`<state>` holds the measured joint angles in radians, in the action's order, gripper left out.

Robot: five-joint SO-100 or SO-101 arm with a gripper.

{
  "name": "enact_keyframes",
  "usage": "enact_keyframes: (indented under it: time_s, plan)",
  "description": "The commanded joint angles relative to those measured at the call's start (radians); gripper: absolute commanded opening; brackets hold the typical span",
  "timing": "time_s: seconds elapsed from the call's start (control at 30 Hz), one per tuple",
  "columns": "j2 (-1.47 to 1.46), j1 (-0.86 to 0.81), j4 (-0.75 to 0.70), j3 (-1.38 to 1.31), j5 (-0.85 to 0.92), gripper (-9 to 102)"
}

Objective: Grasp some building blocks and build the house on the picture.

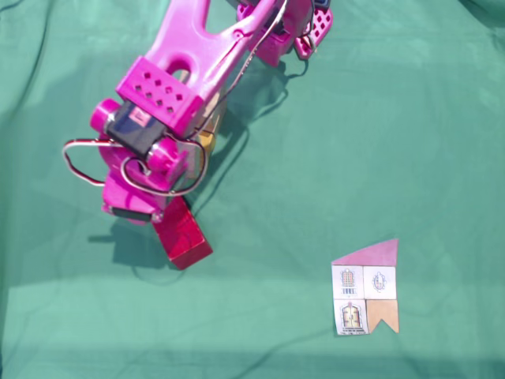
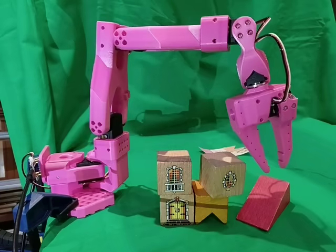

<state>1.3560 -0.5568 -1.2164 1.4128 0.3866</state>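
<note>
red brick beside stacked blocks, pincer above

the pink arm reaches out level, its gripper pointing down, fingers parted.

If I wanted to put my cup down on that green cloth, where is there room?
In the fixed view from above, the green cloth is bare along the whole right side above the paper house card, and along the bottom left below the red block. It is crowded at upper left, where the pink arm and its gripper hang over the stacked blocks.
</note>
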Motion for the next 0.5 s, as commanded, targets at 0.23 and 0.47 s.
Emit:
enact_keyframes:
  time_s: [0.23, 0.47]
  plan:
    - [-0.026, 0.008, -0.006, -0.018, -0.008, 0]
    - [-0.008, 0.006, -0.014, 0.04, -0.008, 0]
